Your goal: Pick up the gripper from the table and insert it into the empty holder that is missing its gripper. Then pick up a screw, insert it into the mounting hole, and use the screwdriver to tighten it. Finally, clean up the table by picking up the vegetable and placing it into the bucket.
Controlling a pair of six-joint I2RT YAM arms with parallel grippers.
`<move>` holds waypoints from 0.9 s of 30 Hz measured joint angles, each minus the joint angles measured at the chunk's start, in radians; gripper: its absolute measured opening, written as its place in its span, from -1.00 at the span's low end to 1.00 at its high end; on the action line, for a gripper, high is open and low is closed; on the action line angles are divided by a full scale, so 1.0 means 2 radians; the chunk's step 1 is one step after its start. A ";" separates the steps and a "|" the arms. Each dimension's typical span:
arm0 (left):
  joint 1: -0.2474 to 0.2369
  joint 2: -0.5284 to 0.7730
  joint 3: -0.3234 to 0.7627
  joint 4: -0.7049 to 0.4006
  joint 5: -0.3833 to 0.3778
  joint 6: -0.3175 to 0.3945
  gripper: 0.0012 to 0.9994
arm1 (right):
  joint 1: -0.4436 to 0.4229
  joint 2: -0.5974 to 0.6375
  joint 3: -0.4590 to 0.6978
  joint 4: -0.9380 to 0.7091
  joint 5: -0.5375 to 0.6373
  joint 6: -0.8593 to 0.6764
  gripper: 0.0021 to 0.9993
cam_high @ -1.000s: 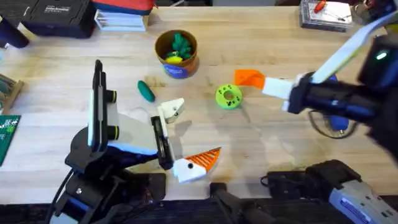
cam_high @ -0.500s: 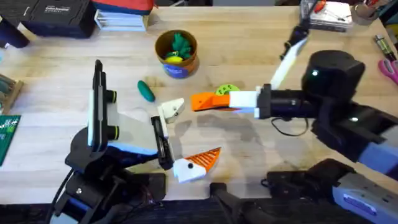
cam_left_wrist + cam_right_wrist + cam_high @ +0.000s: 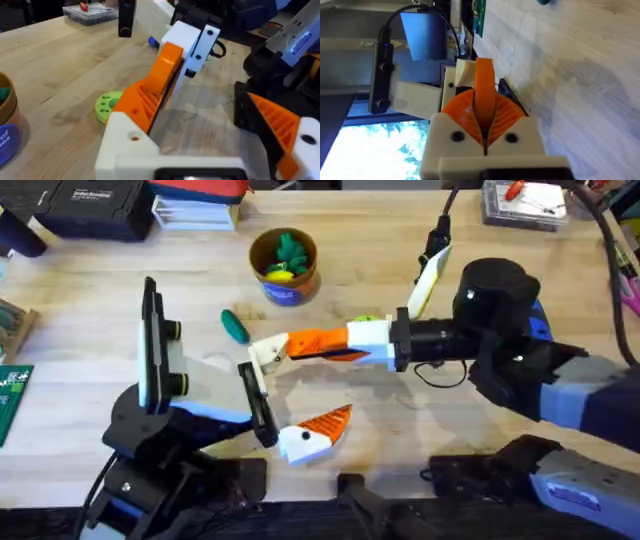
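Reaching further across the pale wooden bench, the right gripper now meets the left gripper's empty white holder, clamped on the small flat orange triangular wedge. That left gripper sits spread apart, one orange pad mounted. Beside them lies the small dark green oblong toy vegetable, near the round yellow-orange bucket.

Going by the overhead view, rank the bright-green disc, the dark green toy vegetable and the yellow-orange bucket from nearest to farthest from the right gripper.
1. Bright-green disc with holes: just behind the right gripper, partly hidden by it.
2. Dark green oblong toy vegetable: a little beyond the fingertips, toward the left arm's side.
3. Round yellow-orange bucket: farther back on the table.
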 joint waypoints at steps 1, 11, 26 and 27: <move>0.000 0.000 0.000 0.000 0.000 0.000 0.98 | -0.002 0.001 0.000 0.002 -0.003 0.003 -0.98; -0.004 0.000 0.000 0.000 0.017 0.006 0.98 | -0.040 0.005 0.000 0.000 -0.087 0.013 -0.98; -0.004 0.000 0.000 -0.001 0.025 0.007 0.98 | -0.042 0.014 0.000 0.002 -0.111 0.022 -0.98; -0.004 0.000 0.000 -0.001 0.025 0.007 0.98 | -0.042 0.019 0.000 0.003 -0.111 0.024 -0.98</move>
